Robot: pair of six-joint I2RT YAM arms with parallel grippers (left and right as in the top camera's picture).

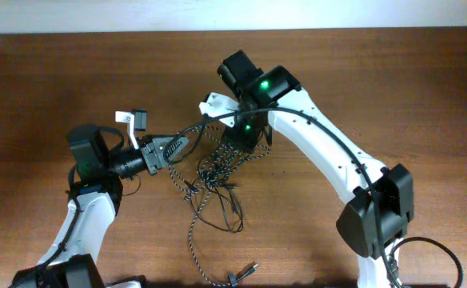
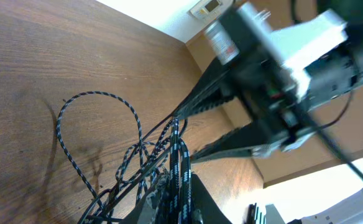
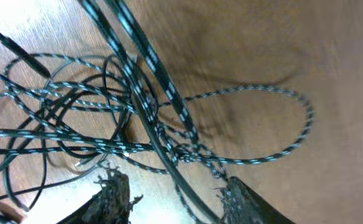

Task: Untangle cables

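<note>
The cables lie in one tangle (image 1: 217,168) on the wooden table between my two grippers. The braided speckled cable (image 1: 190,236) trails toward the front edge, and thin plain black loops (image 1: 232,214) lie beside it. My left gripper (image 1: 181,146) points right into the tangle. In the left wrist view it (image 2: 178,190) is shut on strands of the braided cable (image 2: 97,94). My right gripper (image 1: 243,142) hangs over the knot's far side. Its fingers (image 3: 113,196) stand apart, open (image 3: 175,190), with a plain black strand (image 3: 163,155) and braided strands (image 3: 275,91) passing loosely between them.
Two small plug ends (image 1: 235,278) lie near the table's front edge. The right arm's white links (image 1: 329,152) cross the table's right half. The left arm's base (image 1: 85,160) stands at the left. Bare wood (image 1: 393,72) stretches behind and to the right.
</note>
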